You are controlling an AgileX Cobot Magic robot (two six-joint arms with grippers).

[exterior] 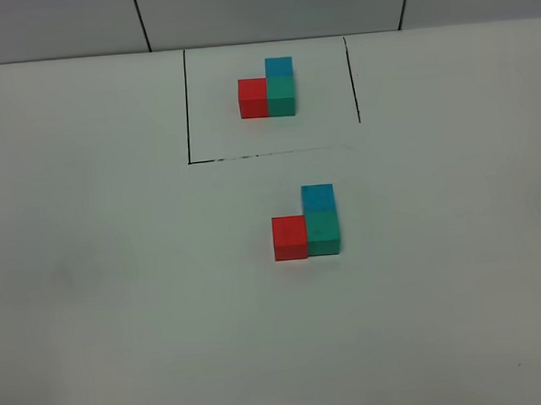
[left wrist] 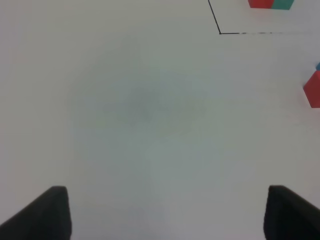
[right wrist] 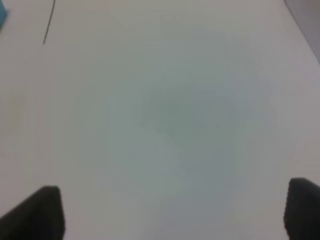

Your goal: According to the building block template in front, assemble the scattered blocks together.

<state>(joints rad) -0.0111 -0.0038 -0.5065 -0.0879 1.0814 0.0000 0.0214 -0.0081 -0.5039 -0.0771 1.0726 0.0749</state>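
My left pincer (left wrist: pixel 167 212) hangs over bare white surface (exterior: pixel 120 294) with its two dark fingertips (left wrist: pixel 47 212) spread wide and nothing between them. My right pincer (right wrist: pixel 172 212) is the same: fingertips (right wrist: pixel 40 212) set far apart, only blank surface under them. Neither one shows in the high view.

The building block template (exterior: pixel 267 90) sits at the far side of the surface, inside a thin black drawn outline (exterior: pixel 187 107) that runs down its left, along the near edge and partway down the right. It is an L: a red cube on the left touching a teal-green cube on its right, and a blue cube touching the far side of the green one.

The scattered blocks (exterior: pixel 307 223) lie nearer to me, outside the outline and a little to the right of the template's line. They are already pressed together in the same L: red cube (exterior: pixel 290 237) on the left, teal-green cube (exterior: pixel 324 232) against its right face, blue cube (exterior: pixel 318 198) against the green one's far side (no gap that I can make out between any of them).

From my left wrist I catch only the outline's corner, a sliver of the template at the frame edge, and part of the nearer red cube at the side. From my right wrist I see a short stroke of the outline and a scrap of blue at the frame's edge (which blue cube, I cannot tell).
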